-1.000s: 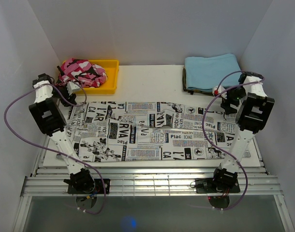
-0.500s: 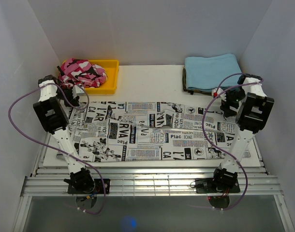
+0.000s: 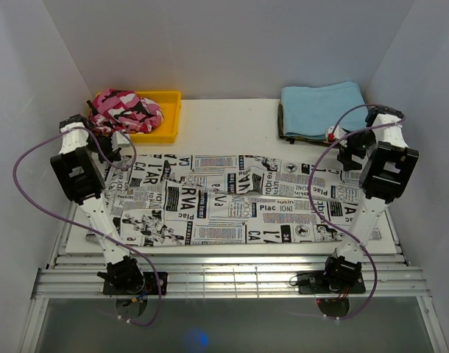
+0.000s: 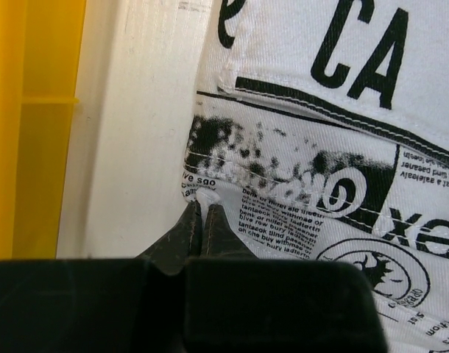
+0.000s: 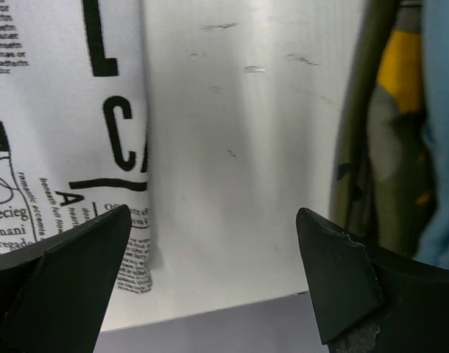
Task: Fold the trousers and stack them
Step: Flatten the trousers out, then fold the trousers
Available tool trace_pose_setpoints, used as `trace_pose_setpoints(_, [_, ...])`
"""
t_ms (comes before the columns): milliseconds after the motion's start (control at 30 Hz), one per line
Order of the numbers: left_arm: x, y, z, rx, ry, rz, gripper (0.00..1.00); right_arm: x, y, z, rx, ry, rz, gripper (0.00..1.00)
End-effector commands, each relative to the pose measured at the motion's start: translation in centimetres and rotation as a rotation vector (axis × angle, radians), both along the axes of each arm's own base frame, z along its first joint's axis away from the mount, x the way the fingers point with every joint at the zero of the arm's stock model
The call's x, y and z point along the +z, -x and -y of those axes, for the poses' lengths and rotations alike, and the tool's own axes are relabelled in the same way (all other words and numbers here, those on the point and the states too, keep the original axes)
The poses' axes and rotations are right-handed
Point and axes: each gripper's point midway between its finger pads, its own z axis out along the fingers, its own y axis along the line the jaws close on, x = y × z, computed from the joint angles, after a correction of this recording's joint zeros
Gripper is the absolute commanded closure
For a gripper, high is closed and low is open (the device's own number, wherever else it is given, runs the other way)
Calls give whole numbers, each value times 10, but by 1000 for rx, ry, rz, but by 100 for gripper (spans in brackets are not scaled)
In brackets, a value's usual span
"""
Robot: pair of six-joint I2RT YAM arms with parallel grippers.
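The trousers (image 3: 232,198), white with black newspaper print, lie spread flat across the table, waist end to the left. My left gripper (image 3: 115,156) sits at their far left corner. In the left wrist view its fingertips (image 4: 203,206) are pinched shut on the hem corner of the trousers (image 4: 320,147). My right gripper (image 3: 347,158) hovers over the far right corner, by the leg ends. In the right wrist view it (image 5: 213,213) stands wide open over bare table, the edge of the trousers (image 5: 55,110) just inside its left finger (image 5: 70,272).
A yellow bin (image 3: 169,110) at the back left holds a pink camouflage garment (image 3: 125,110); its wall (image 4: 18,125) is close to the left gripper. A folded light blue cloth (image 3: 320,107) lies on an olive garment (image 5: 372,147) at the back right. Walls close in on both sides.
The left arm came in toward the trousers' far left corner and its jaws shut on the hem. The right gripper opened a little wider and shifted slightly toward the back.
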Motion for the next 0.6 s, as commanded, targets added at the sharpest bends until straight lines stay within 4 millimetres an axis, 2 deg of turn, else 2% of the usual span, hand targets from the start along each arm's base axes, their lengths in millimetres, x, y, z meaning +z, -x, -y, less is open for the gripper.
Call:
trace_pose_setpoints(0, [-46, 45, 3, -14, -32, -214, 100, 18, -20, -3, 5, -29, 73, 2])
trace_pose_setpoints(67, [-48, 46, 3, -12, -31, -216, 100, 12, -17, -3, 39, -9, 54, 2])
trace_pose_setpoints(233, [-44, 42, 4, -5, -23, -202, 100, -11, 18, -6, 92, -2, -91, 6])
trace_pose_setpoints(333, [-43, 44, 5, -3, -21, -204, 100, -20, 31, -5, 105, 13, -126, 7])
trace_pose_setpoints(467, [-44, 46, 6, 7, -18, -212, 100, -30, 38, -3, 117, 29, -150, 11])
trace_pose_setpoints(567, [-40, 41, 8, 32, 3, -193, 100, -42, 36, 2, 111, 55, -163, 36])
